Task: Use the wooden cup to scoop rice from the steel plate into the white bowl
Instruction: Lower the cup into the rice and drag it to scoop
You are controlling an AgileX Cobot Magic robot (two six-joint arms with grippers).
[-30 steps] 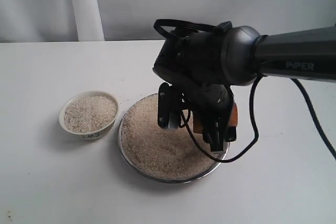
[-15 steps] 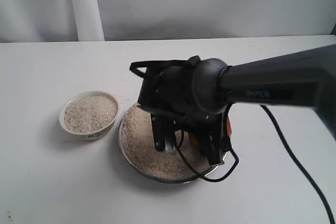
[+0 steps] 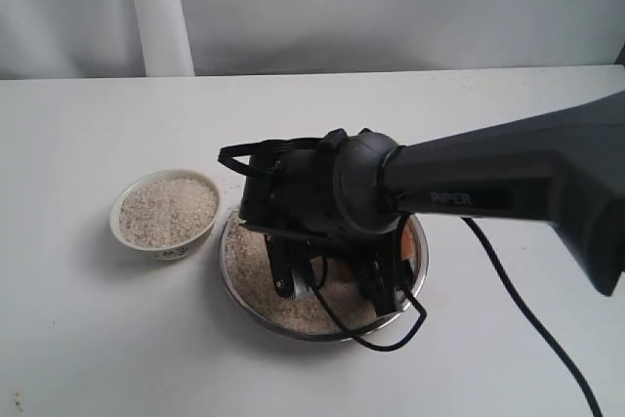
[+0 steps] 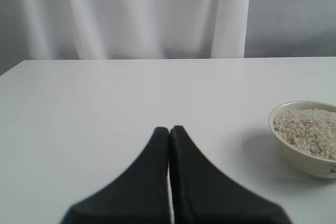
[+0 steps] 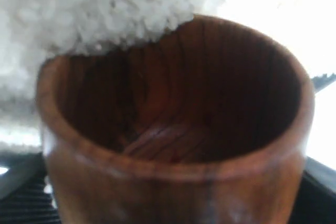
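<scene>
Our right gripper [image 3: 381, 285] has sunk into the steel plate [image 3: 293, 327], clamped on the wooden cup [image 5: 173, 129], whose mouth now meets the rice [image 5: 94, 9] heaped against one side of its rim. A second ago the arm hung higher over the plate's right half, with the cup clear of the grains. It has since dropped and swung left, and from the exterior view its dark body now covers most of the plate. Only a sliver of reddish wood shows near the plate's far right edge. We see the cup's dark inside bare of grains. The white bowl [image 3: 161, 246] sits where it sat, just left of the plate on the worktop [image 3: 98, 339], and is filled with rice nearly to its rim. Our left gripper [image 4: 169, 129] hovers over bare worktop, its fingers pressed together, with the bowl well off to one side.
</scene>
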